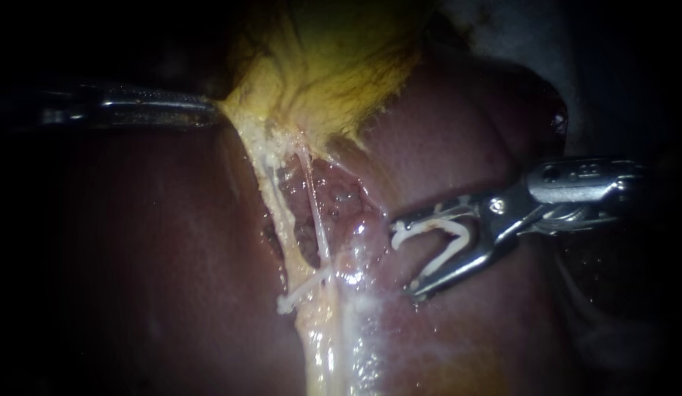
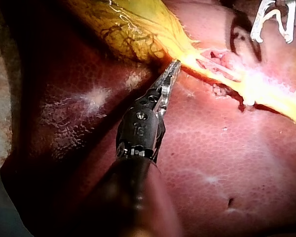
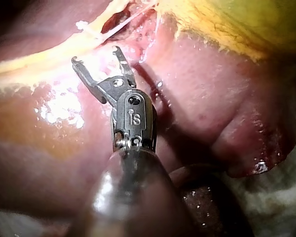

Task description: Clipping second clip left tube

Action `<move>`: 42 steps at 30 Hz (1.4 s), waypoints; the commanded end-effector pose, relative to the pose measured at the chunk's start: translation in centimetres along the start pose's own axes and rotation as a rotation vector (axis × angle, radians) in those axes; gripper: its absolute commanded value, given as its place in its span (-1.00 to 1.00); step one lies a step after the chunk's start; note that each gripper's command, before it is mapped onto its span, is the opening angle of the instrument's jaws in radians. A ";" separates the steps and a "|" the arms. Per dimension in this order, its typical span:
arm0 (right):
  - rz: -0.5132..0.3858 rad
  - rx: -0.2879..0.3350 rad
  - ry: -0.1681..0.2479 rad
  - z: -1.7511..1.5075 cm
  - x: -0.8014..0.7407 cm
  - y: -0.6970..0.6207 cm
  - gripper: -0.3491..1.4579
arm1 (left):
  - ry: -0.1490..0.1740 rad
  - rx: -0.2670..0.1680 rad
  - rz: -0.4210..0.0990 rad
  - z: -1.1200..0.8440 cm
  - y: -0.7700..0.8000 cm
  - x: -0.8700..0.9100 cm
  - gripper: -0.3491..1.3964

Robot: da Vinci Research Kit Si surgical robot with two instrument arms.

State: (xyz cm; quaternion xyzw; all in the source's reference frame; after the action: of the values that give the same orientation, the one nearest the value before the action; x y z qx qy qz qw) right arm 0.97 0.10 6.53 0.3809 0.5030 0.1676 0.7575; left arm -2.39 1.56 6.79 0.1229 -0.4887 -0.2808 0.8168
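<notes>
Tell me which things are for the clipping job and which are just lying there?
For the job: right instrument, holding the clip; left tube; left instrument, gripping the gallbladder.
Just there: liver; right tube.

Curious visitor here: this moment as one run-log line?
left instrument grips yellow gallbladder | right instrument carries white clip | short of thin pale tube

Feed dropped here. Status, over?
Left instrument shut on gallbladder. Right instrument holds clip, short of left tube. Right tube between them.
</notes>
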 end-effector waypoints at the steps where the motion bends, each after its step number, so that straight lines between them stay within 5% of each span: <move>1: 0.002 0.005 0.008 0.02 0.00 0.02 -0.01 | 0.000 0.001 -0.001 0.00 0.00 0.00 -1.00; 14: 0.033 0.044 0.035 0.39 -0.02 0.29 -0.01 | 0.000 0.001 -0.001 0.00 0.00 0.00 -1.00; 28: 0.057 0.089 0.046 0.77 -0.09 0.43 -0.01 | 0.000 0.000 -0.001 0.00 0.00 -0.01 -1.00; 42: 0.082 0.073 0.034 0.98 -0.42 0.66 -0.01 | 0.000 0.000 -0.001 0.01 -0.01 -0.01 -1.00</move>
State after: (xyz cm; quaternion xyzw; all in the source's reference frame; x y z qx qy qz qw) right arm 1.75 -0.15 7.52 0.4257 0.5053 0.1867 0.7270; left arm -2.40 1.57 6.78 0.1232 -0.4886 -0.2813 0.8167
